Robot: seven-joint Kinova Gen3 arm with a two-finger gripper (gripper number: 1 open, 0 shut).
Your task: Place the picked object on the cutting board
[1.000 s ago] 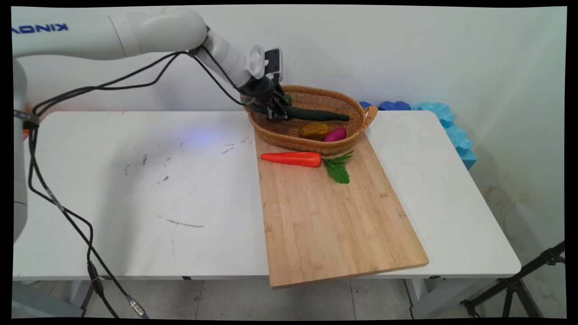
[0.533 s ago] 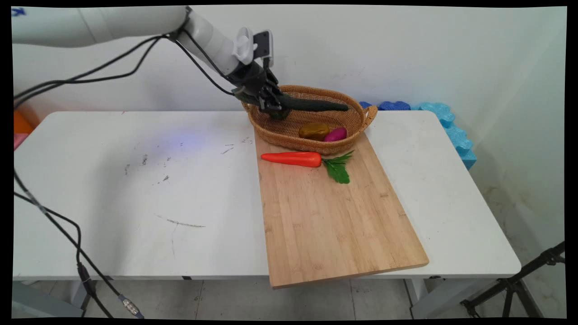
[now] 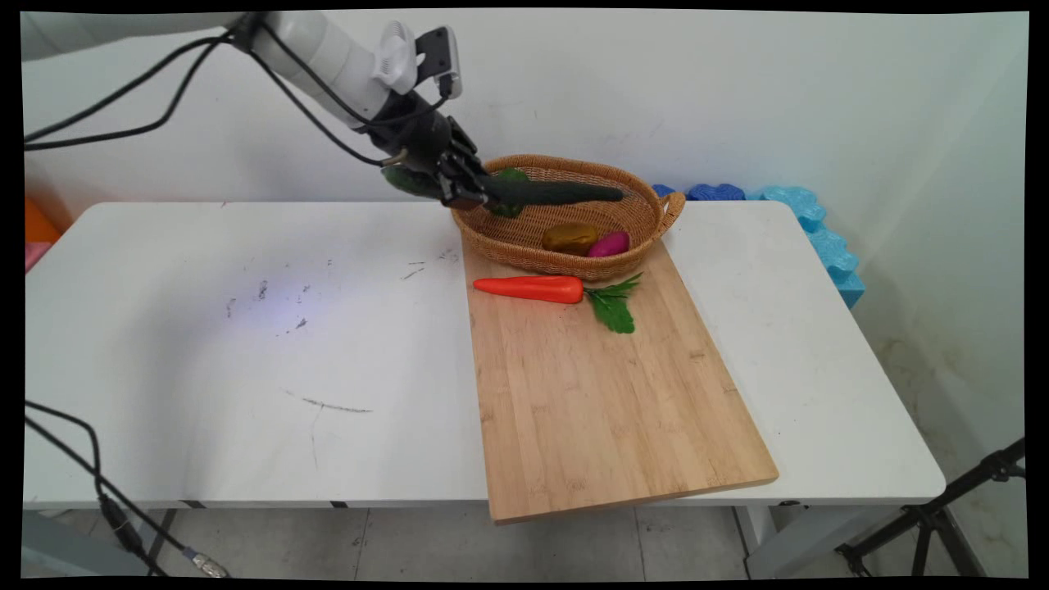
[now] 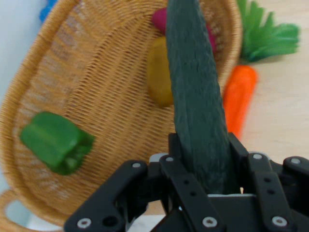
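The gripper (image 3: 464, 185) is clamping a dark cucumber (image 3: 557, 193) partway along its length, holding it clear above the wicker basket (image 3: 565, 264). Below it a green pepper (image 4: 55, 141), potato (image 3: 569, 237) and purple vegetable (image 3: 609, 244) are lying; beyond, a carrot (image 3: 529, 288) is resting on the board (image 3: 606, 410).

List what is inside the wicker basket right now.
In the wicker basket lie a brown potato, a purple sweet potato and a green pepper. The gripper holds a cucumber above it, hiding part of the floor.
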